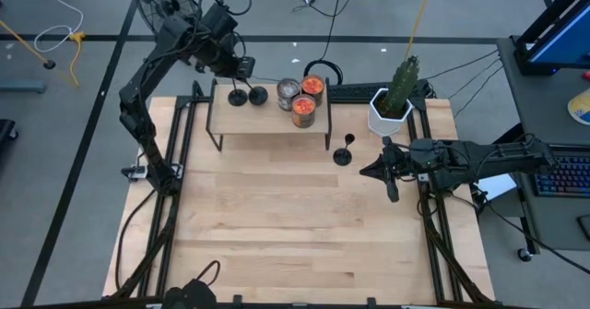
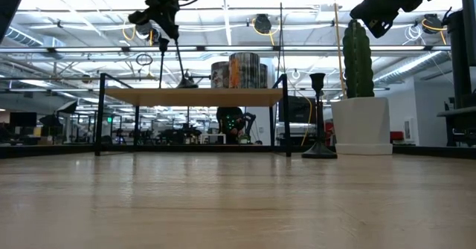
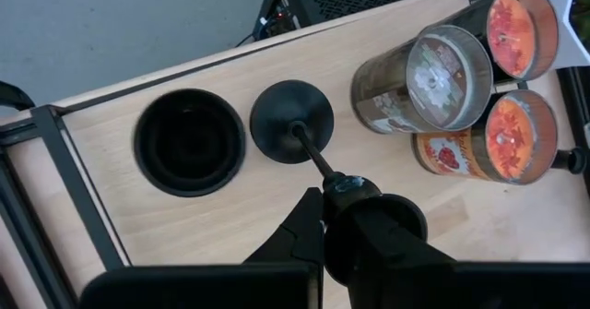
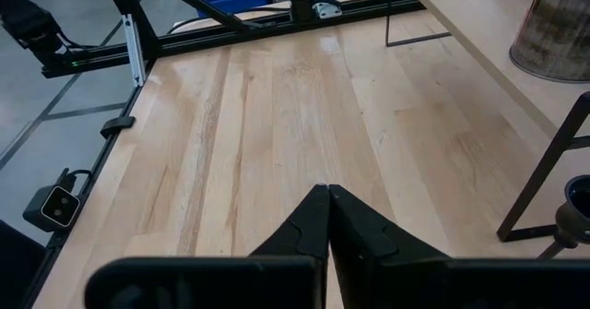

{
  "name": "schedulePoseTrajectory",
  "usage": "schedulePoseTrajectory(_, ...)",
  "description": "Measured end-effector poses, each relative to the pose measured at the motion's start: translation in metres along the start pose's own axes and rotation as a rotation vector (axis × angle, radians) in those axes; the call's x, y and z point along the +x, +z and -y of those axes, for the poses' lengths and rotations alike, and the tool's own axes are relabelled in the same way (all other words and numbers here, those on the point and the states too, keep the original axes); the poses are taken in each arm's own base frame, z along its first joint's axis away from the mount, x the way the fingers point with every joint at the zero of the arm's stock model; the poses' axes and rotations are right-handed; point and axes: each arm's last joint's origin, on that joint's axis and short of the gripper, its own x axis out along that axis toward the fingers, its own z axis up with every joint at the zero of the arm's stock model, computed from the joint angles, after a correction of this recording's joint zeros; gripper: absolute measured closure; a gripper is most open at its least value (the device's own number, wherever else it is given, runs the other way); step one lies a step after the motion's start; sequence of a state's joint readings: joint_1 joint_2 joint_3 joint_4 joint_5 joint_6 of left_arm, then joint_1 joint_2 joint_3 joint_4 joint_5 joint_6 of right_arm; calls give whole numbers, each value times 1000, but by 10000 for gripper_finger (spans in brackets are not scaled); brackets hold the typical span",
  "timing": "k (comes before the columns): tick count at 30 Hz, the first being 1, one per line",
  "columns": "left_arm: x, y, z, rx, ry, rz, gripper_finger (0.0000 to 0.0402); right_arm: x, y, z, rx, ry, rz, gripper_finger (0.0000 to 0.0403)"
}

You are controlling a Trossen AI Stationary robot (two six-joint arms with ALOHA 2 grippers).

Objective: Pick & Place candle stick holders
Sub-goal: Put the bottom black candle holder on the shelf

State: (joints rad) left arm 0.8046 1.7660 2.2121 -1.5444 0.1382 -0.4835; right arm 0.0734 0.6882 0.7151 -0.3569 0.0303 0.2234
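Observation:
Three black candle stick holders show. One stands upright on the small raised wooden shelf (image 1: 267,120), at its left end (image 1: 238,97) (image 3: 189,141). A second (image 1: 258,95) (image 2: 182,59) leans beside it, with my left gripper (image 1: 241,69) (image 3: 341,226) shut on its top from above. The third (image 1: 343,152) (image 2: 318,115) stands on its base on the table in front of the shelf's right end. My right gripper (image 1: 371,171) (image 4: 328,212) is shut and empty above the table, right of that holder. My left gripper holds the leaning holder by its cup top (image 3: 369,221), at the upper end of the thin stem (image 3: 318,157). The fingers come from above, pointing down. The holder is tilted, with its round base (image 3: 291,122) down on the shelf.
Three glass jars (image 1: 302,101) (image 3: 461,78) stand on the shelf, close to the right of the held holder. A cactus in a white pot (image 1: 392,106) (image 2: 358,93) stands at the far right. The shelf's thin black legs (image 2: 287,115) reach down to the table.

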Motion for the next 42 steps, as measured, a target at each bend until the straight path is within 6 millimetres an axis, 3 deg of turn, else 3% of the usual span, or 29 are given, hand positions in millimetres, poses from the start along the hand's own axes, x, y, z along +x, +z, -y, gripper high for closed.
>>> schedulePoseTrajectory(21,1,-1,7,8,-15,19,387,0,0,0,0,0,0,399)
schedulePoseTrajectory(32,18,2,13,27,1,-26,387,0,0,0,9,0,0,399)
schedulePoseTrajectory(42,18,1,11,27,16,-45,387,0,0,0,26,1,0,399)
